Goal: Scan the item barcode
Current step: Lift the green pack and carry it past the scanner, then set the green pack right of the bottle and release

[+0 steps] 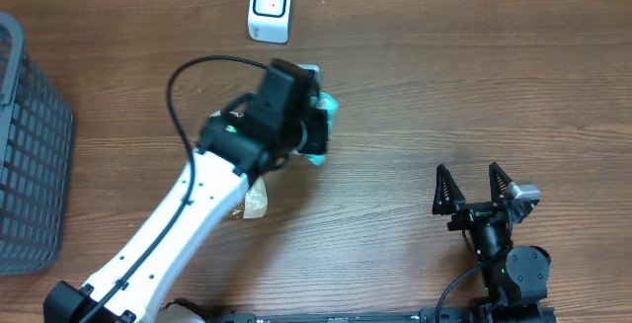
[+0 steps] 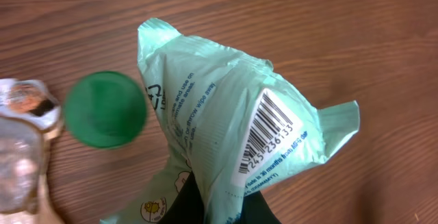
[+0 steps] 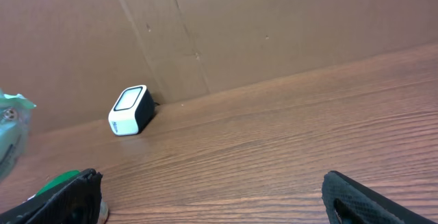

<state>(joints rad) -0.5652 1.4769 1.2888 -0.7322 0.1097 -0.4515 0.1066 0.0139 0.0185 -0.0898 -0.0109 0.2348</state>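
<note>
A pale green wipes packet (image 2: 212,94) hangs above the table, its white barcode label (image 2: 270,131) facing the left wrist camera. My left gripper (image 2: 222,209) is shut on the packet's lower end, a dark finger on each side. From overhead the left gripper (image 1: 314,130) covers most of the packet (image 1: 332,106), which sits below and right of the white scanner (image 1: 270,8). The scanner (image 3: 130,110) stands against the back wall. My right gripper (image 1: 472,187) rests open at the front right, nothing between its fingers (image 3: 356,200).
A round green lid (image 2: 106,109) and a clear plastic wrapped item (image 2: 24,148) lie on the wood under the left arm. A dark mesh basket (image 1: 30,155) stands at the left edge. A cardboard wall (image 3: 205,25) closes the back.
</note>
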